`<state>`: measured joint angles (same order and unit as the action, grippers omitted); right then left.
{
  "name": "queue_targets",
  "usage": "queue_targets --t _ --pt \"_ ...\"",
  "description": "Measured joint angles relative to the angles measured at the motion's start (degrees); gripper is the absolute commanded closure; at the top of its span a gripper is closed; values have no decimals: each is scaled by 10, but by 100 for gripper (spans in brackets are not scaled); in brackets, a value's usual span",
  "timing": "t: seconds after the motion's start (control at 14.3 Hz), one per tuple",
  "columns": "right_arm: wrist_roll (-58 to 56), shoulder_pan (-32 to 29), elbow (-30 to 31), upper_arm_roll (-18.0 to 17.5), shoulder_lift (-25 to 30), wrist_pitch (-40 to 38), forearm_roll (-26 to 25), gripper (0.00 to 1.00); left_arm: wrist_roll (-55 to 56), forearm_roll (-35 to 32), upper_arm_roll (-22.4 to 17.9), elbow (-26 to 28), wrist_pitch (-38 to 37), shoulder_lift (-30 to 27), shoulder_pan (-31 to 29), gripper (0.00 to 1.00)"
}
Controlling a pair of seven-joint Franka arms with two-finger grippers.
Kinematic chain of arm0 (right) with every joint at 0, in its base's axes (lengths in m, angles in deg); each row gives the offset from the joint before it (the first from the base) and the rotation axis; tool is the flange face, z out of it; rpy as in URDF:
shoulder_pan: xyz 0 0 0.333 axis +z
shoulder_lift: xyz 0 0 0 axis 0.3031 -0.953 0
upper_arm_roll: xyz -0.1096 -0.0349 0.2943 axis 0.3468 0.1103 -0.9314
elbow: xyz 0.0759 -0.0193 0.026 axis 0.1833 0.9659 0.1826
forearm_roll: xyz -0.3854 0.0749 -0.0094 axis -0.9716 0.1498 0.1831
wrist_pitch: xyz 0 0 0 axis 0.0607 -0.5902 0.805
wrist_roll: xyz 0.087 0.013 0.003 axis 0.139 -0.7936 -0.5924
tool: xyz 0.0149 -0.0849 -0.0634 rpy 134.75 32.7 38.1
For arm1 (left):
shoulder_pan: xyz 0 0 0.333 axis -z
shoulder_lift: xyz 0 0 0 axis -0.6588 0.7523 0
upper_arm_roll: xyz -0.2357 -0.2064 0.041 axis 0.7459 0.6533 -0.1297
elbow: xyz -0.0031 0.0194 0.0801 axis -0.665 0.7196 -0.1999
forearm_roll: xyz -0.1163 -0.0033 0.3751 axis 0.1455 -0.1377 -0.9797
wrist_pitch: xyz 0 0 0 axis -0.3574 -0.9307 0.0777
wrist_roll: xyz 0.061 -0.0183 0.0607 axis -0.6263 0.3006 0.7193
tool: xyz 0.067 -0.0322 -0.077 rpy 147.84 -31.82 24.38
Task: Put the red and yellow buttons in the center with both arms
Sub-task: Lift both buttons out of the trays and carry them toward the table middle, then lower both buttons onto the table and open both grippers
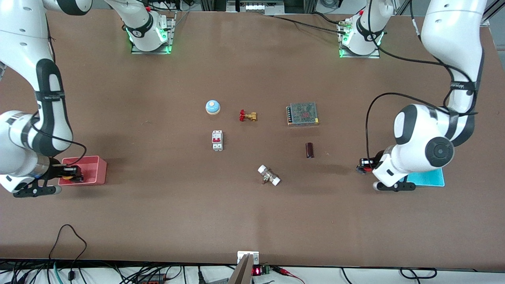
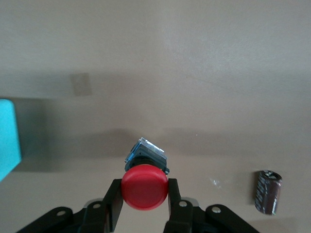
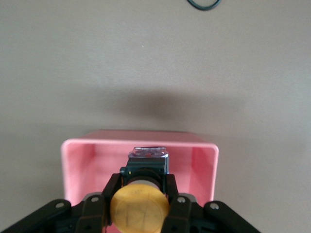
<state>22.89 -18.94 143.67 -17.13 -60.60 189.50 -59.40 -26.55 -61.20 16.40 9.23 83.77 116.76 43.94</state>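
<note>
My left gripper [image 1: 363, 165] is shut on the red button [image 2: 145, 187], its fingers [image 2: 113, 200] pressing either side of the black body under the round red cap. It holds the button well above bare tabletop beside the cyan tray [image 1: 428, 178]. My right gripper [image 1: 73, 173] is shut on the yellow button [image 3: 140, 208] and holds it over the pink tray [image 3: 141, 140], which also shows in the front view [image 1: 96, 163]. The yellow cap shows as an orange spot in the front view [image 1: 67, 177]. The brown table center [image 1: 256, 146] lies between the two arms.
Around the center lie a blue-and-white dome [image 1: 212, 107], a red-handled brass valve [image 1: 247, 116], a mesh-topped power supply [image 1: 302, 114], a white circuit breaker [image 1: 217, 140], a dark capacitor [image 1: 310, 150] and a white-ended fitting [image 1: 269, 175]. The capacitor also shows in the left wrist view [image 2: 267, 191].
</note>
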Motion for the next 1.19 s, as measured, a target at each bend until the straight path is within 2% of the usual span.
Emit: queue_targets --t 0.21,0.35,0.42,0.56,0.7,0.84,1.05,1.19 --pt "-4 1 -28 -2 38 -73 0 59 3 0 0 0 23 25 1 78" --pt "-6 11 -35 -12 53 -88 4 59 4 0 0 0 30 34 1 74" --pt "-2 26 -36 -16 55 -89 7 59 4 0 0 0 32 36 1 65" --pt "48 70 -35 -20 53 -90 10 59 5 0 0 0 34 38 1 39" --pt "116 124 -34 -22 48 -90 10 59 5 0 0 0 36 38 1 26" --pt "172 170 -32 -23 41 -91 10 59 7 0 -1 -3 39 38 0 0" --pt "232 213 -24 -23 24 -90 10 59 7 0 -5 -16 44 26 -3 0" --pt "268 234 -23 -23 9 -88 12 59 8 0 -9 -24 42 -7 -8 0"
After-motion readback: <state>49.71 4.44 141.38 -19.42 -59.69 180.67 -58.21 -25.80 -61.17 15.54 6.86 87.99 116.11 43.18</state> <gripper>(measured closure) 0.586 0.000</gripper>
